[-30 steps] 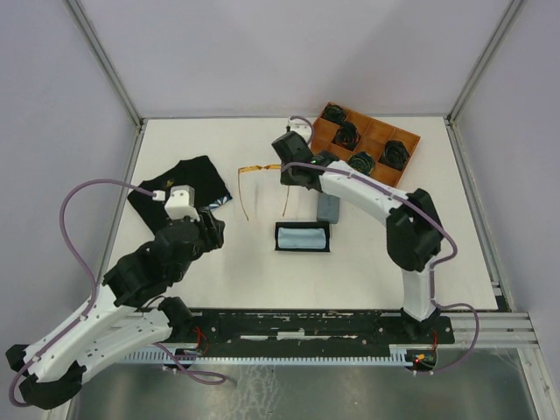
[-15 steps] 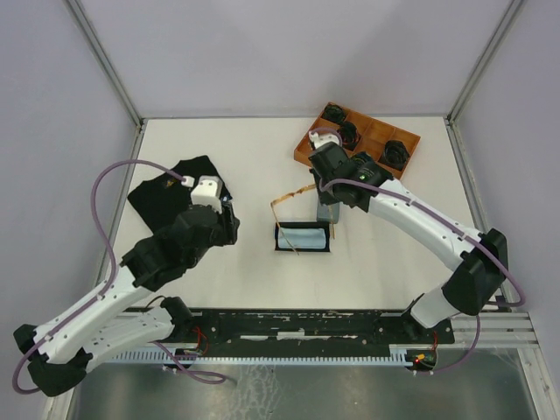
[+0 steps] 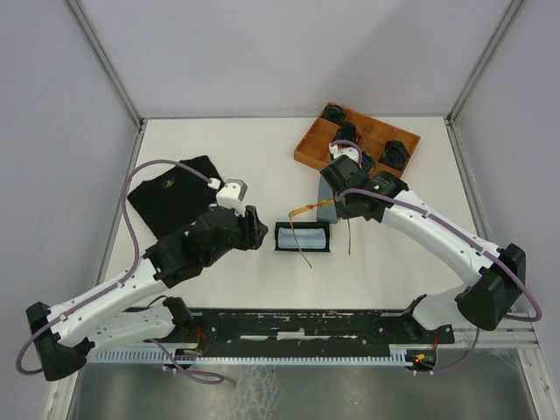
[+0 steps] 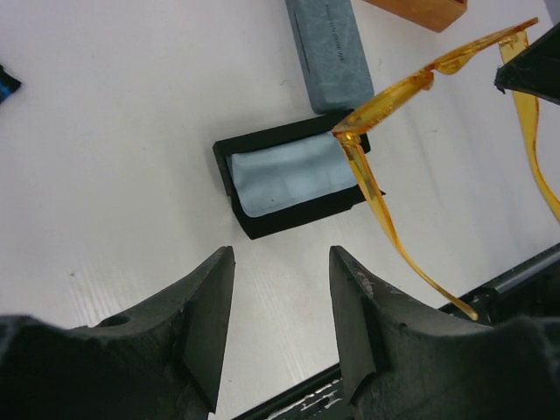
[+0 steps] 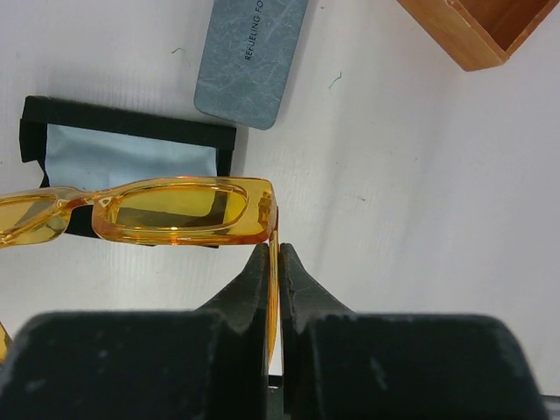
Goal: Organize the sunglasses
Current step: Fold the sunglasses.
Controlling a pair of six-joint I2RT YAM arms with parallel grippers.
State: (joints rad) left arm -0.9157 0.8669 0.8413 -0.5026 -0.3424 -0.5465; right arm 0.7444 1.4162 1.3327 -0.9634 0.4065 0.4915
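The translucent orange-yellow sunglasses (image 3: pixel 303 229) hang unfolded above the open black case (image 3: pixel 283 237), which holds a light blue cloth (image 3: pixel 303 238). My right gripper (image 3: pixel 344 207) is shut on one temple arm, right behind the lens front (image 5: pixel 175 210), and holds the pair off the table. My left gripper (image 3: pixel 261 229) is open and empty just left of the black case (image 4: pixel 229 168); the sunglasses (image 4: pixel 394 92) show at upper right in its view. The red sunglasses are out of view.
A closed grey-blue case (image 5: pixel 249 57) lies just beyond the black case, also in the left wrist view (image 4: pixel 328 48). A wooden tray (image 3: pixel 312 144) with dark round items stands at the far right. A black cloth bag (image 3: pixel 175 188) lies at the left.
My right arm has carried the orange-yellow sunglasses from the far middle of the table toward me, over the black case. My left arm has moved right, up to the case.
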